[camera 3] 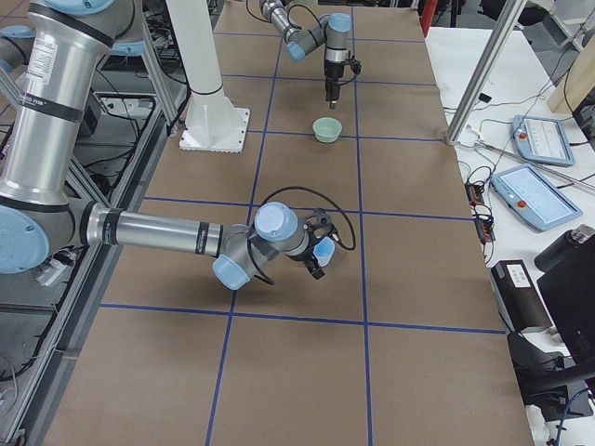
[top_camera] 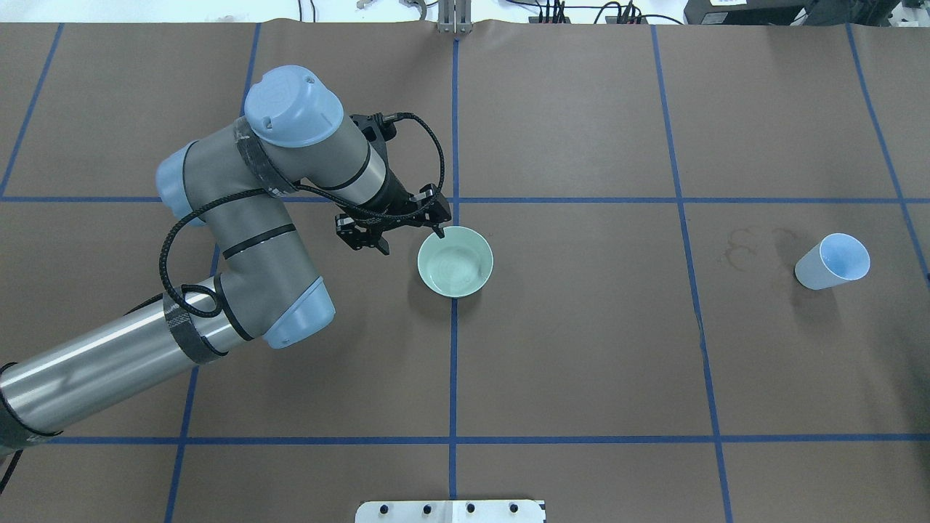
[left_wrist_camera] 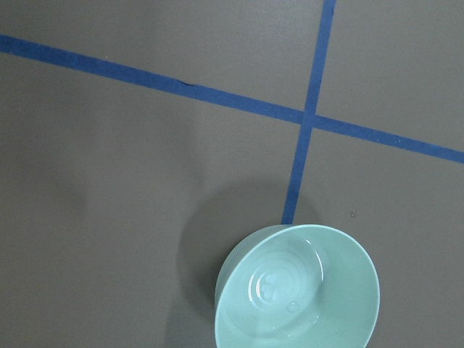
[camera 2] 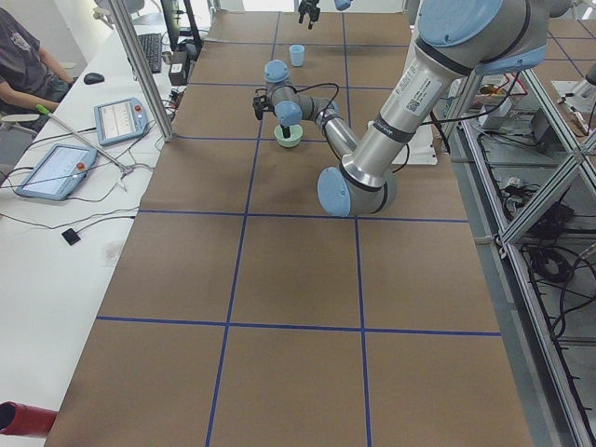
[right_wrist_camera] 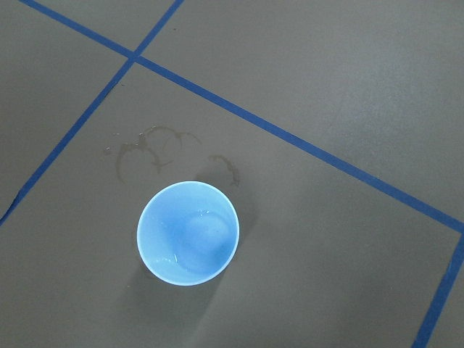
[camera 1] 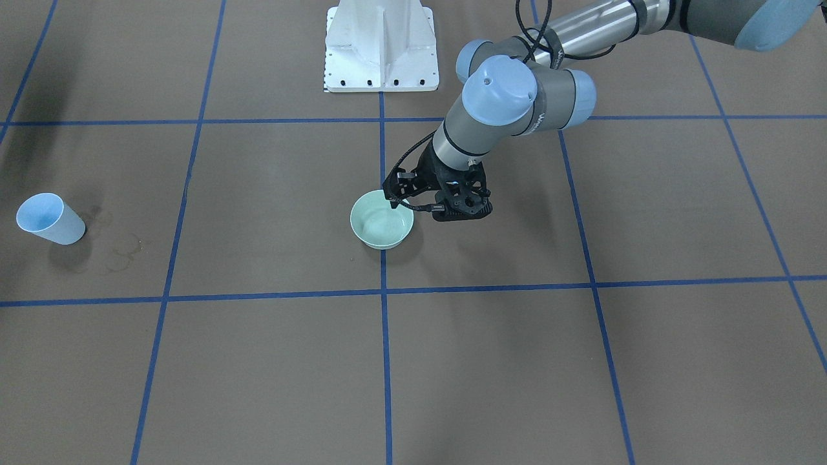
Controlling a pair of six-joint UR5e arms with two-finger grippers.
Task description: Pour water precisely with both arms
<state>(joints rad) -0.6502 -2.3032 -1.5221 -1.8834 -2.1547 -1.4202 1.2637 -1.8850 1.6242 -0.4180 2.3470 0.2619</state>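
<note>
Two main risks from here. Water (left_wrist_camera: 267, 286) shows as glints and rings in the bottom of the green bowl (top_camera: 485, 247). The bowl sits mid-table on the centre tape line (top_camera: 453, 363), roughly halfway between the robot-side and operator-side edges. The blue cup (top_camera: 812, 274) stands alone toward the table's right end, well apart from the bowl. It has a few glints inside in the right wrist view, amount not readable.

Left gripper (top_camera: 436, 221): lines up with the bowl's left rim in the top view and its right rim in the front view, nothing visibly in it. The finger gap sits in a dark cluster of links, but it's wide. Height above the rim isn't readable.

Right gripper (camera 2: 307, 11): seen only in the side views, raised toward the cup end. It's open.

Risk 1: left arm drops or swings with a fingertip on the rim line. It clips the bowl, slides or tips it, and water sloshes out. Cause would be thin clearance and a light bowl on smooth paper.

Risk 2: the cup has a long carry to the bowl. A hard pinch could buckle its wall, and a fast tilt would overshoot the pour. Ring stains (top_camera: 741, 243) beside the cup suggest the paper marks easily.

Also, both arms converge on one small bowl, so they could collide if the left doesn't keep to its side.
</note>
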